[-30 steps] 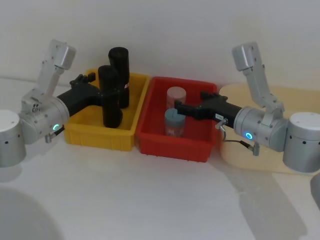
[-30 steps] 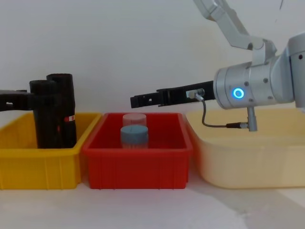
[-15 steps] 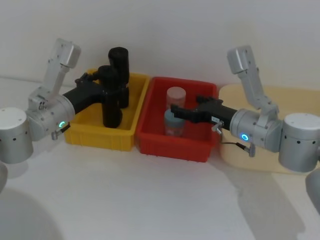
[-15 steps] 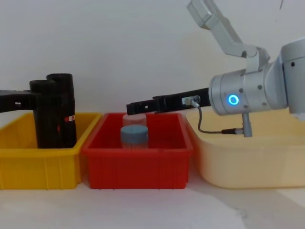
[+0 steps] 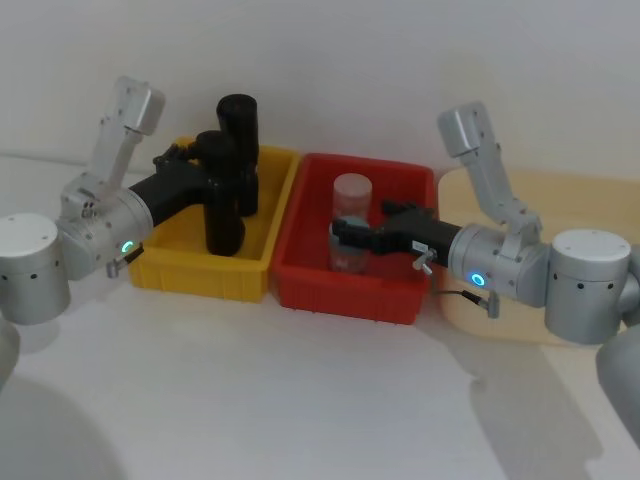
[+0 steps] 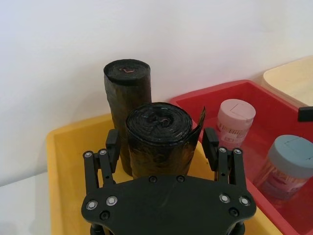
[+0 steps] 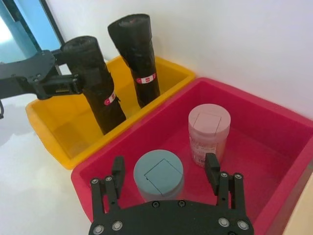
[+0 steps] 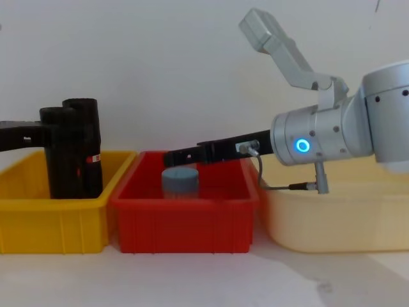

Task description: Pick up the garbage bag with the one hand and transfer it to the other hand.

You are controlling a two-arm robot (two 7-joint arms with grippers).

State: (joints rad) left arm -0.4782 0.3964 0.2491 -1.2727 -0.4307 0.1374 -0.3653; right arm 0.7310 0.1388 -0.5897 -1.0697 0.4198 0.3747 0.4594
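Head view lets me count it all: three bins in a row on the white table [image 5: 300,410], two black rolls, two jars and my two grippers. The yellow bin [image 5: 195,275] is on the left, the red bin [image 5: 340,295] is in the middle and the pale bin [image 5: 490,325] is on the right.

Both rolls stand up straight in the yellow bin. The front one is the garbage bag [image 5: 222,215], which has a small red mark on its side and rests on the bin's floor. The second roll [image 5: 238,125] stands just behind it, nearer the wall [image 5: 400,60], and has a red and white label. They are so close that I cannot tell if they touch.

The left gripper [image 5: 208,180], on the arm with the green light, reaches in from the left over the yellow bin. Its fingers [image 6: 113,143] are apart, one on each side of the bag near its top. As far as I can see, there is a thin gap on each side.

Both jars stand in the red bin. The pink-lidded jar [image 5: 351,190] is at the back and the blue-lidded jar [image 5: 350,260] is in front. The right gripper [image 5: 345,232], on the arm with the blue light, hangs over the red bin, just above the blue lid. Its fingers [image 7: 117,170] are wide apart and hold nothing. In the chest view this gripper covers the pink-lidded jar.

Between the two grippers are the side walls of the yellow and red bins, which stand next to each other.
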